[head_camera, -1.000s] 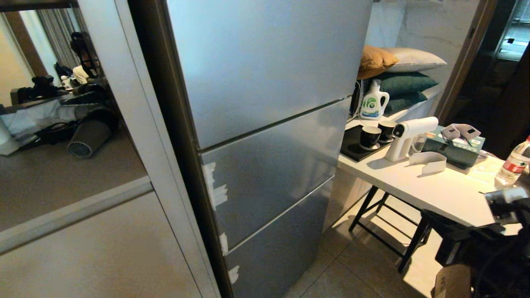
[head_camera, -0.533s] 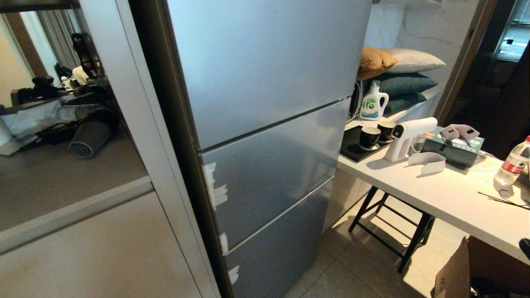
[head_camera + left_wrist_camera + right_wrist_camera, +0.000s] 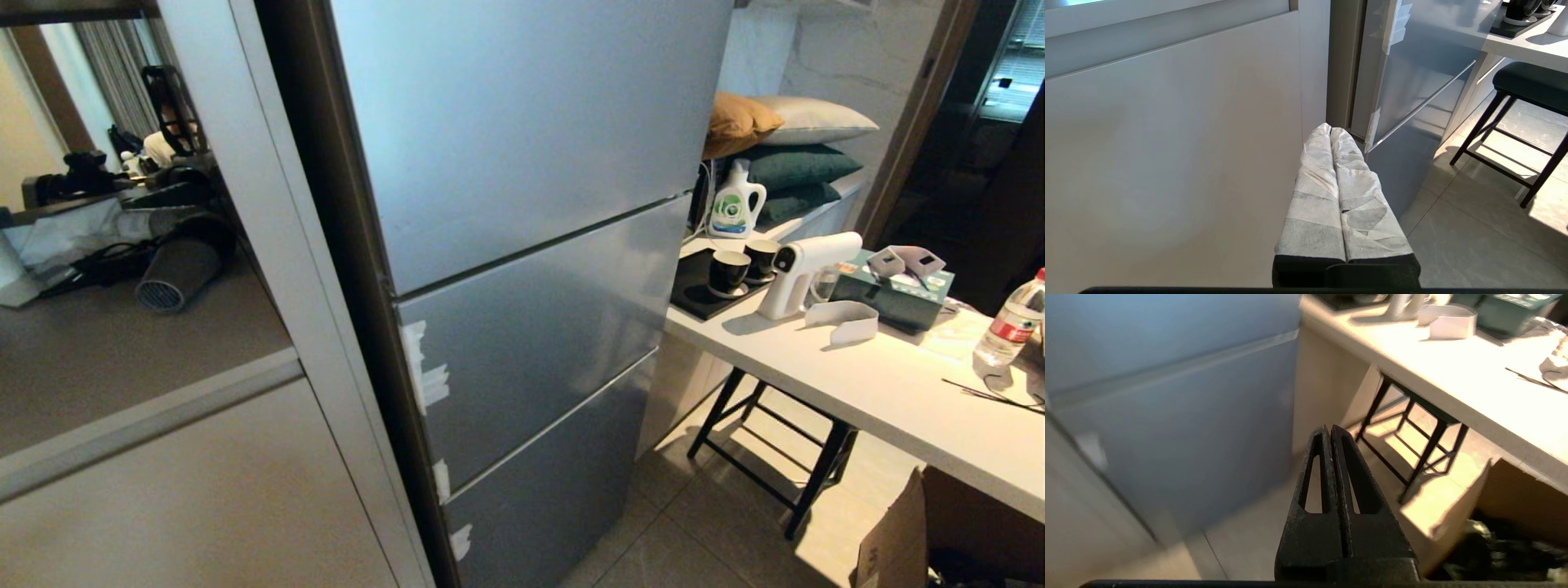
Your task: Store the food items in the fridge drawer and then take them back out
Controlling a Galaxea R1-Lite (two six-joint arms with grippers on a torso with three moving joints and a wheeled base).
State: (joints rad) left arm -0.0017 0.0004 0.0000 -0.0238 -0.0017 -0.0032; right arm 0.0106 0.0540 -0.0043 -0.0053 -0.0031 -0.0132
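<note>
The silver-grey fridge (image 3: 531, 204) stands with all its doors closed, so the fridge drawer is hidden. No food items show in any view. Neither arm appears in the head view. My left gripper (image 3: 1329, 130), its fingers wrapped in white paper, is shut and empty; it hangs low before the white cabinet (image 3: 1167, 143), near the fridge's bottom corner (image 3: 1404, 102). My right gripper (image 3: 1329, 428), black, is shut with nothing between its fingers. It points down at the tiled floor (image 3: 1241, 547) between the fridge (image 3: 1167, 396) and the table (image 3: 1453, 375).
A white table (image 3: 857, 376) stands right of the fridge, bearing a water bottle (image 3: 1012, 322), a white spray gun (image 3: 804, 265), a green tissue box (image 3: 894, 290) and cups (image 3: 729, 269). An open cardboard box (image 3: 898, 531) sits under it.
A second ago my right arm showed at the lower right of the head view, over the table edge. It has since dropped out of that view. The fridge and table items have not moved.
</note>
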